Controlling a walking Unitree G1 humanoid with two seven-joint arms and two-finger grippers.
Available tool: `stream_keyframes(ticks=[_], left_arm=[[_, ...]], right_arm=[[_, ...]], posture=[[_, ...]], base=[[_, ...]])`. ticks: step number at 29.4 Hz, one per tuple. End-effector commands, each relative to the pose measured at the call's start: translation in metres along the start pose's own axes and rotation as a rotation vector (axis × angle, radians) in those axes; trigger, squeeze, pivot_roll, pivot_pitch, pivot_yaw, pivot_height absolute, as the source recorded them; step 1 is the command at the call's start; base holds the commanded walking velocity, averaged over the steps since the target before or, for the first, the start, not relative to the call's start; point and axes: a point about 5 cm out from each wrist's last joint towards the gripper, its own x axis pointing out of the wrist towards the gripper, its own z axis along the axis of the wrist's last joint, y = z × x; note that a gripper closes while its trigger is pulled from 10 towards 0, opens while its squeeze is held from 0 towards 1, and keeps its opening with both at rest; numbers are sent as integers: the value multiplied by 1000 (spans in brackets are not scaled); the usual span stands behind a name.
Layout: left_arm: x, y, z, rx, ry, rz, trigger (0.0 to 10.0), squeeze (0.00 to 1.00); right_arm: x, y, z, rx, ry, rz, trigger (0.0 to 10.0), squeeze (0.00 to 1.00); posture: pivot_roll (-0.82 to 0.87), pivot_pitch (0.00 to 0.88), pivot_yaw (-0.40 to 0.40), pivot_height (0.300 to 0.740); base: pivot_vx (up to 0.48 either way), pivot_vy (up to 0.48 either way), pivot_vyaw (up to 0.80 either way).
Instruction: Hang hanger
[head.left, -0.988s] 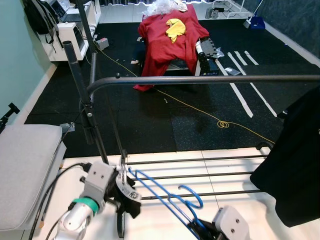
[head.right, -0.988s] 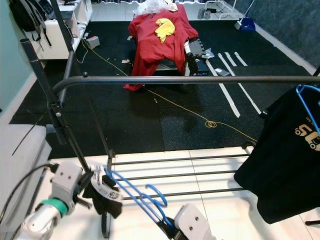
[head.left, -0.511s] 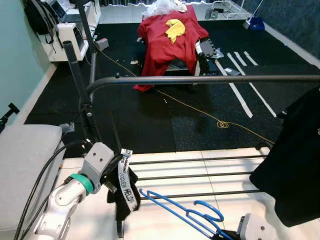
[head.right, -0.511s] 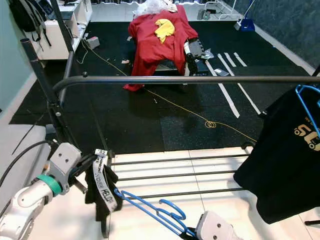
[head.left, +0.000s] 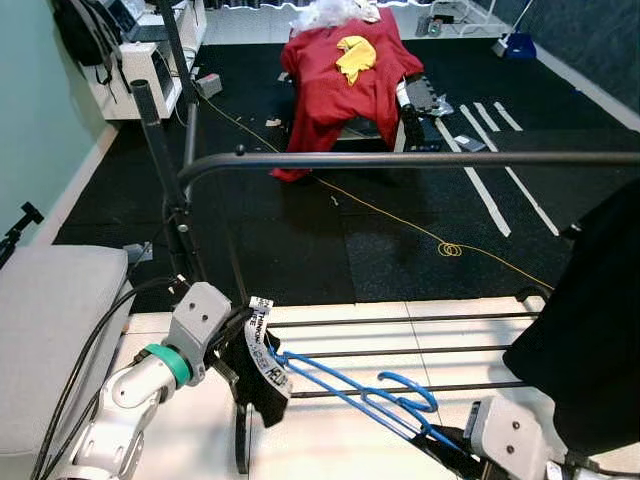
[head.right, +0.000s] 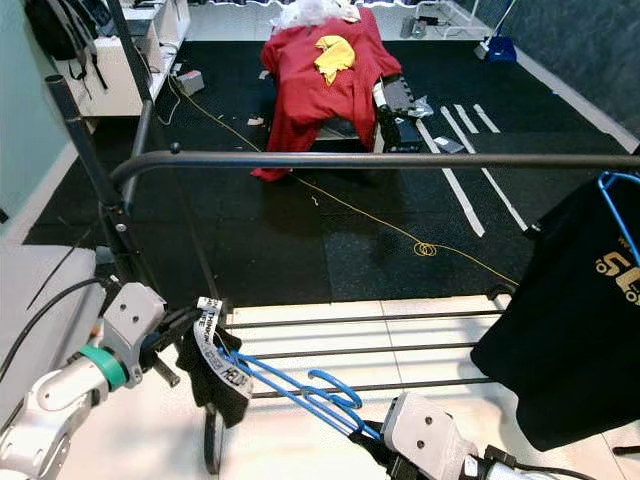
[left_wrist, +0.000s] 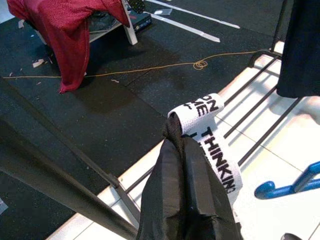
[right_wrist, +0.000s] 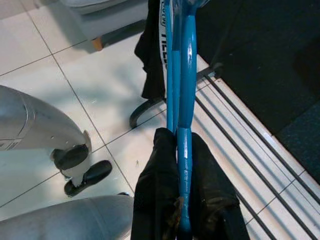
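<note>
Below the long dark rail (head.left: 420, 158) of a clothes rack, two silver robot arms meet over a white tiled floor (head.left: 330, 450). At the lower right, the right gripper (right_wrist: 179, 167) has its two black fingers pressed together on a blue hanger (head.left: 350, 385), which slants up and across toward the left arm. On the left, the left gripper (left_wrist: 182, 150) is clamped on a black garment (head.right: 212, 375) with a white waistband (left_wrist: 212, 145) printed in black letters; the hanger's far end touches this cloth. A black T-shirt (head.right: 570, 310) with gold print hangs from the rail on the right, on another blue hanger. Beyond the rack, on black floor mats, a red cloth (head.left: 335, 75) drapes over a low bench.
</note>
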Motion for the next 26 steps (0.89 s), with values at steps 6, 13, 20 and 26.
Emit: stream_keyframes(ticks=[6, 13, 20, 26], left_arm=[[-2, -3, -3, -20, 9, -17, 10000, 0], [-1, -4, -3, -26, 7, -20, 10000, 0], [1, -6, -2, -30, -1, -28, 10000, 0], [1, -5, 0, -29, -7, -29, 10000, 0]], right_arm=[[2, -4, -3, 10, 2, 1, 10000, 0], [3, -5, -3, 8, -1, 6, 10000, 0], [8, -8, -2, -2, -6, 20, 10000, 0], [11, -11, -3, -7, -8, 25, 10000, 0]], posture=[[-281, 171, 80, 740], [-287, 166, 80, 740], [-285, 164, 80, 740], [-280, 163, 79, 740]], base=[[0, 0, 0], [0, 0, 0], [0, 0, 0], [0, 0, 0]])
